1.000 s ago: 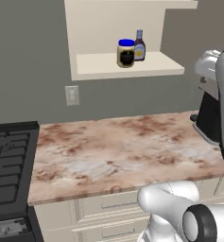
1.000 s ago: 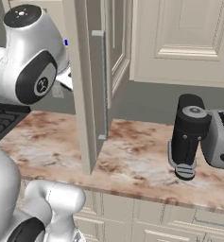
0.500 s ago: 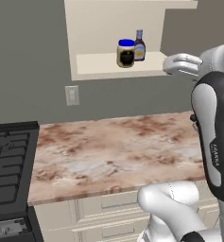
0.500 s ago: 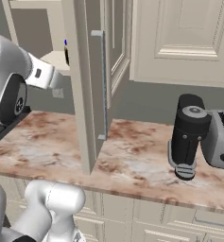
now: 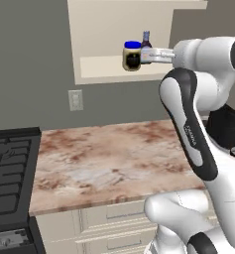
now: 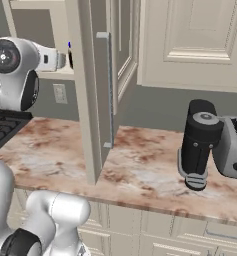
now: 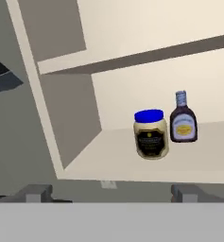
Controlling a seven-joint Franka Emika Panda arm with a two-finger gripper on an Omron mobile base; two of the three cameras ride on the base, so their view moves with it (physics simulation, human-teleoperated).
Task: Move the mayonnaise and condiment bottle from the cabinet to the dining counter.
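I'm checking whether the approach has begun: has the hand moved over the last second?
Yes. In the left base view the hand has swung left and up, from beside the counter's right edge to the cabinet shelf, just right of the mayonnaise.

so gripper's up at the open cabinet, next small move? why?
Probably ease straight forward toward the mayonnaise. The gripper is open and empty, short of the cabinet shelf, and the jar stands nearest, slightly right of centre in the hand view, with the condiment bottle just behind it. Nudge right while advancing.
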